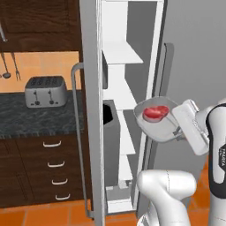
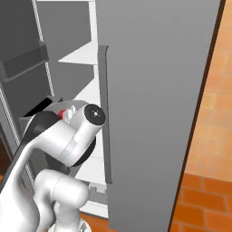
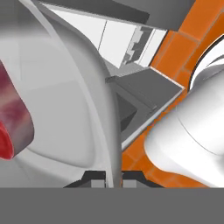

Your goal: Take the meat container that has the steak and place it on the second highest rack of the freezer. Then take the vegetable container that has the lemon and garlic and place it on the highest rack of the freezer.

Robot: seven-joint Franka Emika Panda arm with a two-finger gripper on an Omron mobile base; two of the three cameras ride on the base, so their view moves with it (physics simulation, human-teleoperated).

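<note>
A shallow grey meat container holding the red steak hangs in the air just in front of the open freezer. My gripper is shut on its right rim, wrist coming in from the right. In the hand view the container rim runs down between my fingertips, with the steak at the left edge. White racks step down inside: the highest rack, then the second highest rack, roughly level with and left of the container. My arm hides most of the container in the right base view.
The open freezer door with its long bar handle stands left of the opening, with a tall grey bin behind it. A second grey door rises on the right. A toaster sits on the dark counter at left.
</note>
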